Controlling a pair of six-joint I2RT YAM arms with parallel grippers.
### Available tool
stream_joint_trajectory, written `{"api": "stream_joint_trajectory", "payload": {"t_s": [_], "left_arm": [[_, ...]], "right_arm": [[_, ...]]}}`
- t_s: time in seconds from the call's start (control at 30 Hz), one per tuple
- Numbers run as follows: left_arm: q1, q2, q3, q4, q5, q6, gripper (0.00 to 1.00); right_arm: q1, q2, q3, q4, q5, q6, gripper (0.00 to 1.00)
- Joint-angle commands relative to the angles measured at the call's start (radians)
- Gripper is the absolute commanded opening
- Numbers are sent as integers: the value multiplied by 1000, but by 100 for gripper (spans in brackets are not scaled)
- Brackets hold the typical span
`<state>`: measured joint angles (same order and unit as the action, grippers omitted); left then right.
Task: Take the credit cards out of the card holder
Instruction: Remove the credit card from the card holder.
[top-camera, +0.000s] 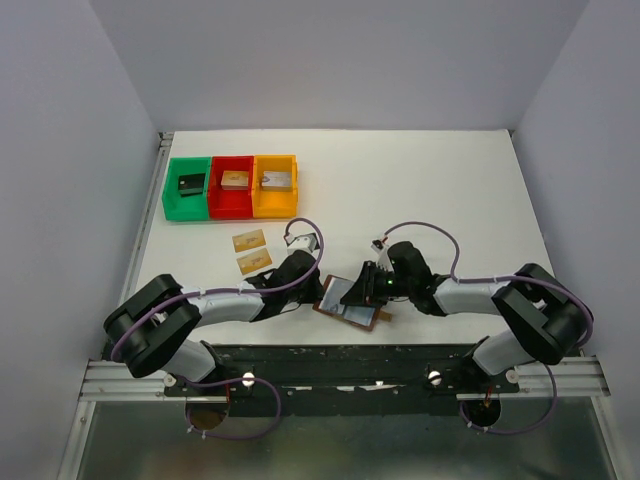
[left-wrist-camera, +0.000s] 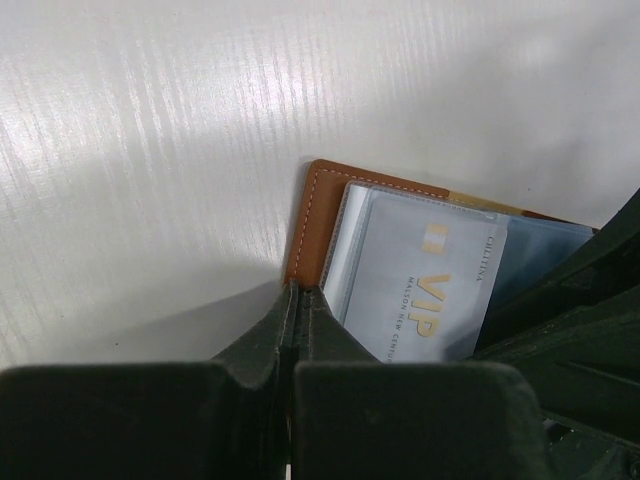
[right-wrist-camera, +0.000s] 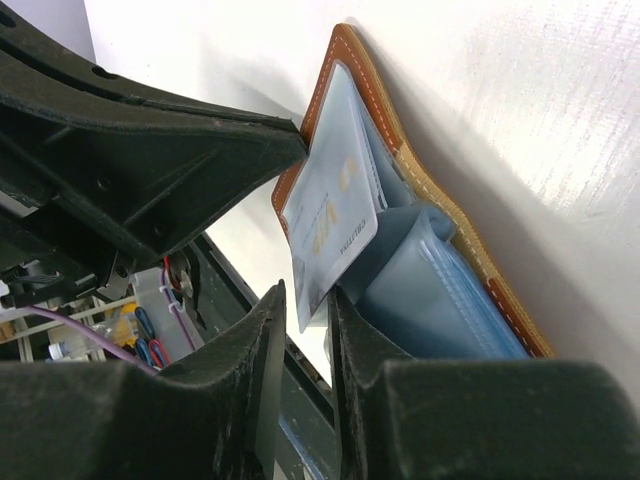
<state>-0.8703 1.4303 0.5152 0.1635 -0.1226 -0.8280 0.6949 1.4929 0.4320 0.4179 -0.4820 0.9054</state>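
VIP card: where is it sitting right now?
In the right wrist view the VIP card sticks partway out of the open card holder, close to the table's near edge, its lower corner between the fingers of the right tool.

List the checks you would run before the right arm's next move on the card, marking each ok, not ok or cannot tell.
1. The card holder lies open: ok.
2. A corner of the VIP card sits inside the right gripper: ok.
3. Right jaws closed on that card: not ok, a gap shows.
4. The left gripper is shut at the holder's brown edge: ok.
5. Left gripper really pins the holder: cannot tell.
6. Two tan cards lie out on the table: ok.
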Motion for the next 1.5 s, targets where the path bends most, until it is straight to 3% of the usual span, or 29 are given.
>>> {"api": "stream_joint_trajectory", "payload": {"t_s": [0.0,0.43,0.67,1.47], "left_arm": [[5,51,-24,-102,21,0,0],[14,59,-24,-107,29,-10,0],[14,62,-37,-82,41,-16,0],[14,16,-78,-78,17,-42,0]], "right_arm": [[8,-34,10,-25,22,-17,30],[8,-51,13,-44,25,-13,29],[6,44,11,76,-9,75,39],[-26,58,-104,338,92,268,41]]}}
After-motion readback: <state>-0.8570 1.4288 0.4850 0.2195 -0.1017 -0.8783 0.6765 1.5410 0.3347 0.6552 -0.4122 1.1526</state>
